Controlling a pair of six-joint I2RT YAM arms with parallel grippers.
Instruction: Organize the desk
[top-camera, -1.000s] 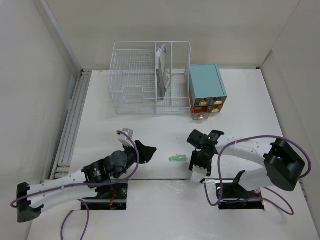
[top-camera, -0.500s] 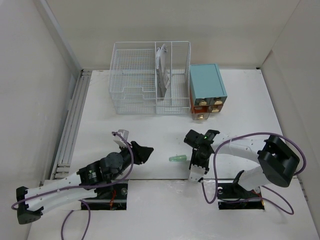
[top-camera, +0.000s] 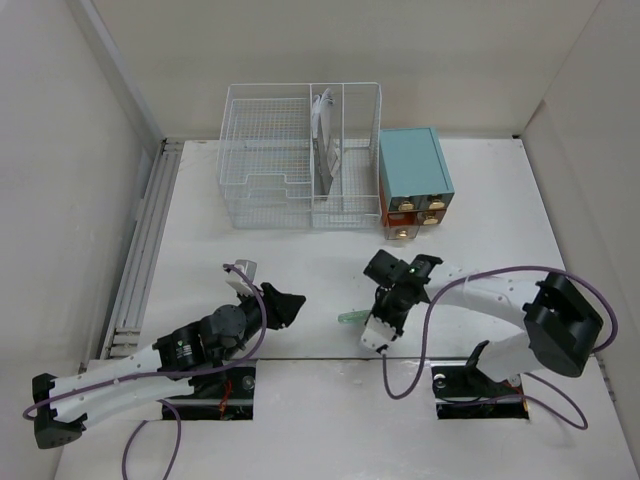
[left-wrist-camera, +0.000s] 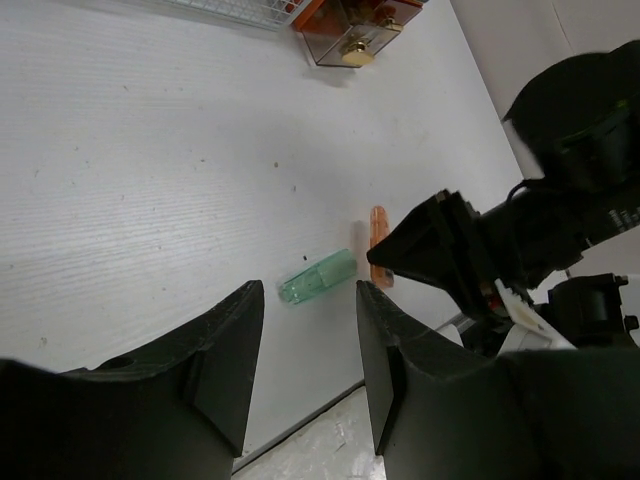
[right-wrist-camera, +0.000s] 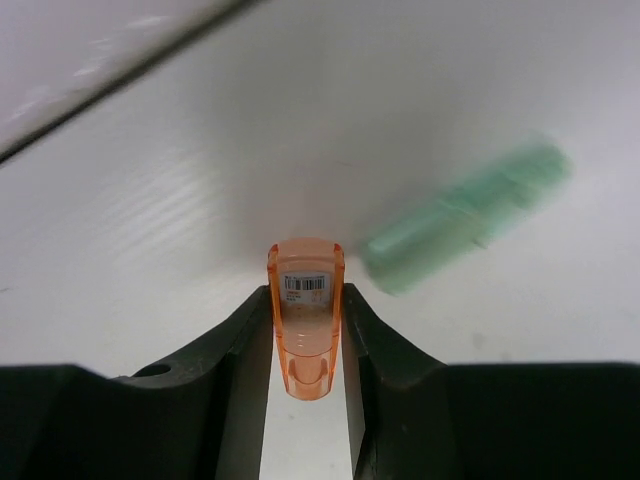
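Right gripper pinches the orange tube.
Pickup step, likely: next, lift clear of the green tube just left.

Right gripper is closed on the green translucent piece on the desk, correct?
No. The right gripper is closed on the orange translucent piece, not the green translucent piece, which lies loose on the desk beside it. The right wrist view shows this.

Green tube blurs at the right wrist; orange piece's label is too tiny to read; overhead, right gripper covers it.
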